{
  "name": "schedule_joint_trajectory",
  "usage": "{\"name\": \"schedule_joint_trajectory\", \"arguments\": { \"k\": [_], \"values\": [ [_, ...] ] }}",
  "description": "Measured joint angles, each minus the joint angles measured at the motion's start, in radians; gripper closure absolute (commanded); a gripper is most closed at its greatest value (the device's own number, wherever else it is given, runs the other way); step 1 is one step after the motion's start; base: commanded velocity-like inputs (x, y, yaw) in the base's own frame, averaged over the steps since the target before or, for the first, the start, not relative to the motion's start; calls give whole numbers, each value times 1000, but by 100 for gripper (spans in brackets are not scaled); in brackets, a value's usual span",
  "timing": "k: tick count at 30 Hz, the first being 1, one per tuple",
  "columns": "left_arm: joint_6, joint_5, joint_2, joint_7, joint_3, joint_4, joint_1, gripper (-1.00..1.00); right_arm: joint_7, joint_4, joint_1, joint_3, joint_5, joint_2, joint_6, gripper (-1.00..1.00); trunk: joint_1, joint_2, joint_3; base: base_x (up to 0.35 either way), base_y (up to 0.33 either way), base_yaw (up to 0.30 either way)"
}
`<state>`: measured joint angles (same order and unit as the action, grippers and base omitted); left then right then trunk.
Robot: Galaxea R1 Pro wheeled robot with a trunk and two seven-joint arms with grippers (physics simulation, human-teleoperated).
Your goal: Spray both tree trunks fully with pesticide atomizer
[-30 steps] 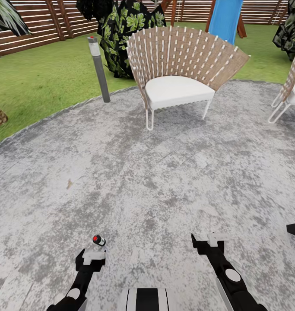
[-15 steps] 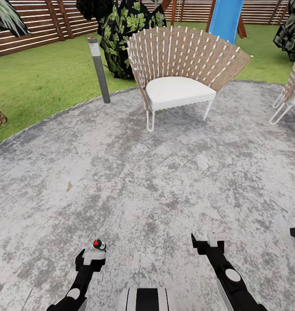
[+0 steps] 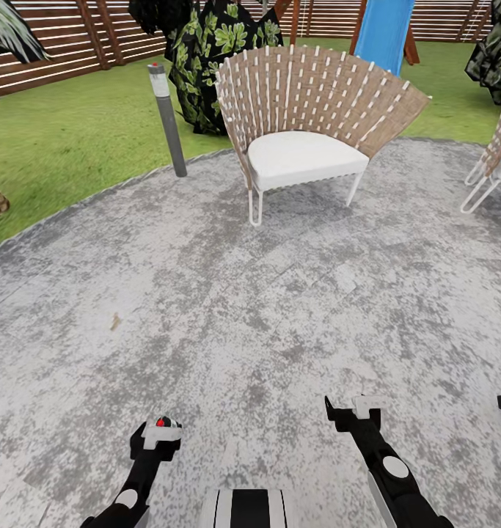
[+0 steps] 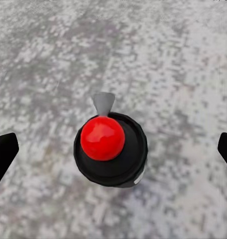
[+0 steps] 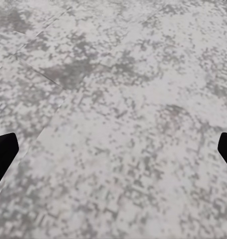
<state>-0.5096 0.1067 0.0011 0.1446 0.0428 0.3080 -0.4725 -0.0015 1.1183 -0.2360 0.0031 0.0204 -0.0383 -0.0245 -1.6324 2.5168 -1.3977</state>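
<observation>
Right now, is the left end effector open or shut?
Open. In the left wrist view its fingertips sit at opposite edges, wide apart, with the red-capped atomizer between them, untouched, standing on the stone patio.

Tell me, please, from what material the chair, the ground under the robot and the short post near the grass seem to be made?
The chair: back looks like woven tan wicker on thin white, probably metal, legs, with a matte white cushion. The patio: mottled grey stone or concrete, rough and dull. The post: smooth grey, likely metal, with a paler band near its top.
</observation>
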Motion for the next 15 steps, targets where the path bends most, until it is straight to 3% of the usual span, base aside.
{"name": "schedule_joint_trajectory", "arguments": {
  "k": [4,10,15],
  "values": [
    [-1,-2,1,1,-1,0,0,-100,0,0,0,0,0,0,0,-100,0,0,0,3,0,0],
    [-2,-6,2,1,-1,0,0,-100,0,0,0,0,0,1,0,-100,-3,1,-27,0,0,0],
    [-3,-7,2,1,-1,0,0,-100,0,0,0,0,1,0,0,-100,-3,1,-31,0,0,0]
  ]
}}
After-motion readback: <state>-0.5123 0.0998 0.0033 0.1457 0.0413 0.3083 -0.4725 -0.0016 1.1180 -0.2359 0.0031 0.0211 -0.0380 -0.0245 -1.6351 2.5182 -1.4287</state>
